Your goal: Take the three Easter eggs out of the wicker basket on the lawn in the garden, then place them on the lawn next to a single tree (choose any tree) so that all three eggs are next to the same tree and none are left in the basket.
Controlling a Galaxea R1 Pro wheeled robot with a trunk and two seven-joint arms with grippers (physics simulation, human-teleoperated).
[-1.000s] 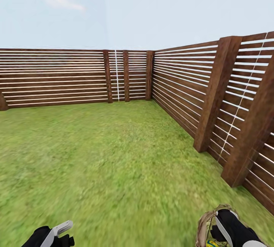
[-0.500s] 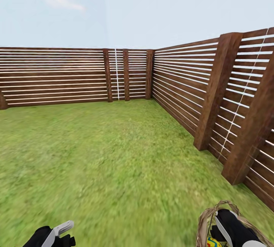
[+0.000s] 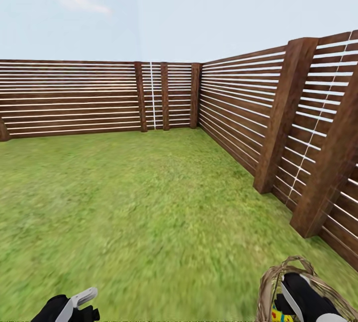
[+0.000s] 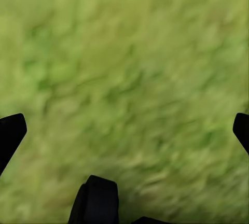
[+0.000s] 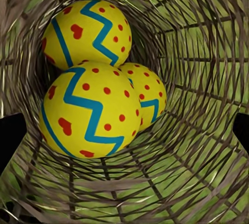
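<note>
Nearest to us, at about five o'clock in the head view, our right gripper (image 3: 298, 297) sits over the mouth of the wicker basket (image 3: 268, 287), which stands on the lawn (image 3: 149, 202) close to our base. In the right wrist view we look straight down the basket, and the three Easter eggs (image 5: 91, 110) lie together at its bottom: one large in front, one beyond it (image 5: 85, 32) and one partly hidden to the side (image 5: 148, 97). The dark finger tips at both edges of that view are wide apart and hold nothing.

So the eggs lie directly ahead of the right gripper, along the line of its fingers, and the long axis of the basket follows this same line. We judge the right arm is clearly the nearer one, and a straight reach down should meet the front egg.

At about seven o'clock our left gripper (image 3: 74, 304) hangs over bare grass, its fingers apart and empty.

Farther away, the lawn runs to the brown slat fence (image 3: 238, 113), from ten o'clock to three o'clock, with its corner near twelve.
</note>
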